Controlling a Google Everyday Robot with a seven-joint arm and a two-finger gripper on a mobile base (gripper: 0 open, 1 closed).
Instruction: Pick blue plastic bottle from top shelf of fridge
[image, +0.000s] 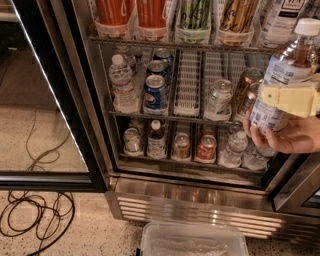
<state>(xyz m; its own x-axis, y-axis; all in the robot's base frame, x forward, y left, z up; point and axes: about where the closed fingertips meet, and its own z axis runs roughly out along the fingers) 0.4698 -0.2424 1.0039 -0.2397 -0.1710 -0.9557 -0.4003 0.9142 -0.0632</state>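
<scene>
The blue plastic bottle (286, 67), with a white cap, brownish liquid and a pale blue-and-white label, is upright in front of the fridge's (200, 197) right side, level with the middle rack. My gripper (292, 98) comes in from the right edge, and one cream finger (287, 97) lies across the bottle's label, shut on it. A person's hand (292, 136) also grips the bottle from below. The top shelf (200, 46) runs along the frame's top, its white lane trays holding tall cans and a bottle.
The middle and lower racks hold Pepsi cans (155, 92), small water bottles (121, 82) and soda cans. The black-framed glass door (55, 115) stands open at left. Cables (35, 215) lie on the floor. A clear plastic bin (192, 241) sits below the fridge's louvred base.
</scene>
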